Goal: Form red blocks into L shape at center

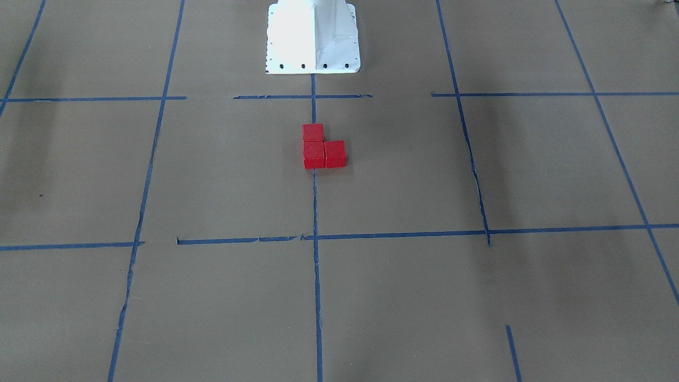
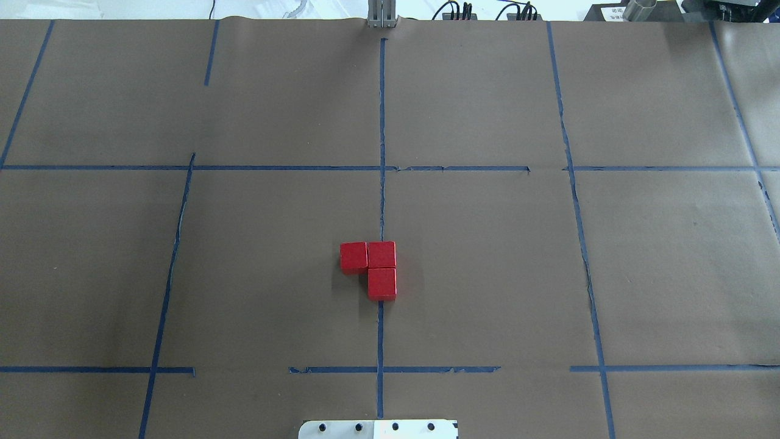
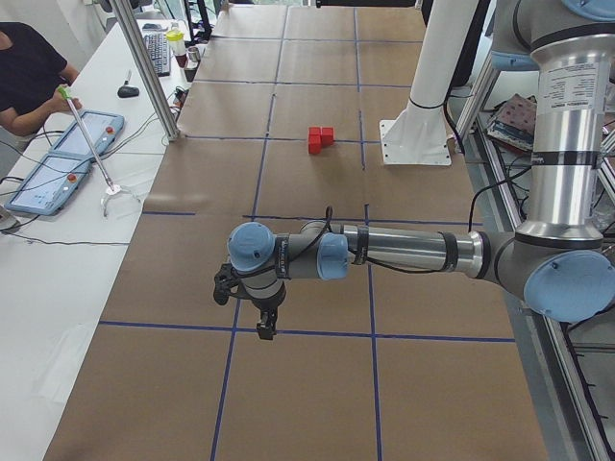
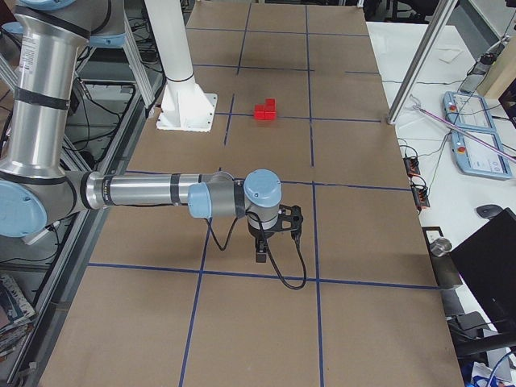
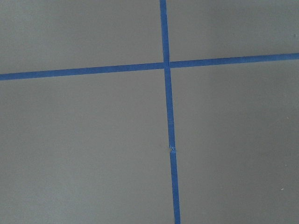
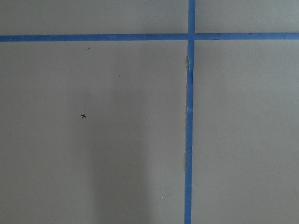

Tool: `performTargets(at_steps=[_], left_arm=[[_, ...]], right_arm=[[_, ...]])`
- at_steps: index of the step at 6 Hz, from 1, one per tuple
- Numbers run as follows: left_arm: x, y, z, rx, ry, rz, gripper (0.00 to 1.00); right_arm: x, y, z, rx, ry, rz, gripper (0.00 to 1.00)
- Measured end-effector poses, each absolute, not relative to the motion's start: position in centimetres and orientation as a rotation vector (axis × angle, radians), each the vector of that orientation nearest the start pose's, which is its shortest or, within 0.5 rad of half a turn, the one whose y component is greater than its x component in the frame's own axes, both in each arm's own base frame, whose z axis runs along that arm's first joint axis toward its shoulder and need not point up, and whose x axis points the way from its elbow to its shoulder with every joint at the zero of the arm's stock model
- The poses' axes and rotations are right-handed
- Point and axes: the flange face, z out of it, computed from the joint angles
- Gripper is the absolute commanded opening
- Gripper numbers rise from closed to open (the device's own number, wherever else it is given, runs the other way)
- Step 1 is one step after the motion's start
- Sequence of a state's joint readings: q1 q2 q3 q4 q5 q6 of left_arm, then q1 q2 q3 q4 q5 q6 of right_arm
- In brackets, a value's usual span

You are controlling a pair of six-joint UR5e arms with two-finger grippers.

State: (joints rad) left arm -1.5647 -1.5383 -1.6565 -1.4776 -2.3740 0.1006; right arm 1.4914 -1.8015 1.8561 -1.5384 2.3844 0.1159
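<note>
Robotics lab (tape-gridded table (image 2: 487, 274), teach pendants (image 3: 85, 134)).

Brown-paper desk (image 2: 487, 274), gridded in blue tape (image 2: 382, 122); carries three red blocks (image 2: 381, 256) touching in an L on its middle line, near the white robot base (image 1: 313, 37)

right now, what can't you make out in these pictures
- left gripper: only in the left side view, small and dark; open or shut unclear.
- right gripper: only in the right side view; same.
- blocks: too small in side views to judge gaps.
- base: cut off by the overhead view's bottom edge.
</note>
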Motion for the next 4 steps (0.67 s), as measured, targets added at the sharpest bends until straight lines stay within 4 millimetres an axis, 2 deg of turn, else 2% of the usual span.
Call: performTargets(at_steps=[4], left_arm=[[-5.86,-47.53,63.81,0.012,0.806,0.090,1.00]], right_arm=[[3.34,-40.22,61.80,-0.009,-0.790,0.008,1.00]])
